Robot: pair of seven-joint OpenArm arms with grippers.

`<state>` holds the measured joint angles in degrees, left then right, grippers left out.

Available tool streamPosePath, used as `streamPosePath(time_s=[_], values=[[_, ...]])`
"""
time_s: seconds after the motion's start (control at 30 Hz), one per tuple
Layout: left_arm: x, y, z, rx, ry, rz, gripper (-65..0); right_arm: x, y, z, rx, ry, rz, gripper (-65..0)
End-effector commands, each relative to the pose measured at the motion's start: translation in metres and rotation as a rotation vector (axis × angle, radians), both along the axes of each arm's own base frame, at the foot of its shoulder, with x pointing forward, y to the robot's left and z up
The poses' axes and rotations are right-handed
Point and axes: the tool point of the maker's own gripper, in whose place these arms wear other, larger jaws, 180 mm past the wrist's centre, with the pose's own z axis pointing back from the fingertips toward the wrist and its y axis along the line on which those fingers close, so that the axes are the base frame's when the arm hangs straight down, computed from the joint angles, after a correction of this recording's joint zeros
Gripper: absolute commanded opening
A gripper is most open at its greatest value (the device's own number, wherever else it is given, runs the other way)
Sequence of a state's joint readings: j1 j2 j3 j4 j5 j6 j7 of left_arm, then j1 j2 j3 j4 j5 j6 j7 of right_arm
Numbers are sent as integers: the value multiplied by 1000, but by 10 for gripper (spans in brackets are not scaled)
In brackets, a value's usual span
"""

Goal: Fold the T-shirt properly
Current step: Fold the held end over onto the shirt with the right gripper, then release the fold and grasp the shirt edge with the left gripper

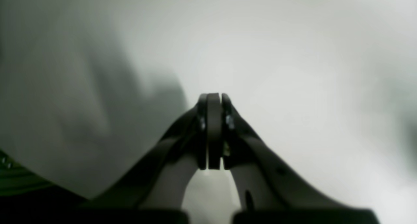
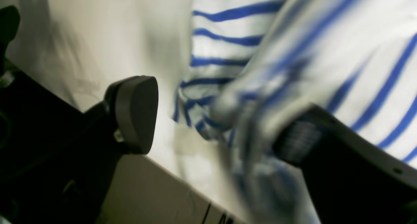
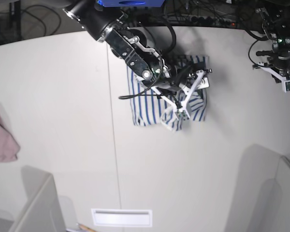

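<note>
The T-shirt [image 3: 144, 110], white with thin blue stripes, lies with its left part flat and its right part rumpled on the white table [image 3: 63, 96], up centre in the base view. My right gripper [image 3: 183, 99] hovers over its right part, jaws wide apart. In the right wrist view the striped T-shirt [image 2: 228, 28] fills the upper right, and blurred cloth hangs between the fingers of the right gripper [image 2: 221, 126], against the right finger [image 2: 306, 136]. My left gripper [image 1: 213, 98] is shut with nothing in it above bare table; in the base view the left gripper [image 3: 286, 78] sits at the far right.
A dusty-pink cloth [image 3: 2, 140] lies at the table's left edge. Grey box shapes stand at the bottom left [image 3: 38, 203] and bottom right [image 3: 273, 188]. A white label [image 3: 121, 217] lies near the front edge. Cables run along the back.
</note>
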<state>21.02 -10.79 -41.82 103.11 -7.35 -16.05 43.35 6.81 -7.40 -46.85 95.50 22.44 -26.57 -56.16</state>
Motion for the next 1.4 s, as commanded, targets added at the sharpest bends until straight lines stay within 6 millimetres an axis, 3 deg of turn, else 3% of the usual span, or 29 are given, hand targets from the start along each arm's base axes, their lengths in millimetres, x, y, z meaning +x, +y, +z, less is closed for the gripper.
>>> streamPosePath(time_s=[0.0, 0.13, 0.37, 0.47, 0.53, 0.57, 0.67, 0.77, 0.83, 1.07, 1.2, 1.37], values=[[7, 9, 16, 35, -44, 4, -650, 6, 18, 23, 68, -47, 31, -177], [6, 13, 18, 39, -50, 17, -650, -4, 42, 43, 150, -47, 126, -177], [3, 17, 13, 32, -35, 28, -650, 0, 50, 72, 209, -112, 170, -177], [0, 15, 4, 16, -15, 22, -650, 4, 26, 63, 142, -141, 168, -186], [-1, 7, -3, 3, 15, -34, -650, 4, 7, 52, 85, -156, 160, -266], [0, 1, -5, -6, 29, -78, -650, 3, 0, 47, 59, -158, 155, -341], [-9, -23, -17, -35, 103, -242, -650, -6, -27, 29, -4, -157, 129, -650], [-20, -60, -32, -82, 166, -385, -650, -10, -54, 16, 6, -111, 23, -650], [-26, -83, -38, -113, 191, -457, -650, -2, -87, 9, 15, -99, -114, -650], [-18, -147, -34, -357, 48, -540, -650, -1, -171, -17, -41, -122, -385, -650], [-7, -164, -20, -435, -38, -562, -650, 1, -208, -25, -84, -153, -485, -650], [13, -175, 3, -494, -143, -580, -650, 3, -220, -26, -100, -154, -515, -650]])
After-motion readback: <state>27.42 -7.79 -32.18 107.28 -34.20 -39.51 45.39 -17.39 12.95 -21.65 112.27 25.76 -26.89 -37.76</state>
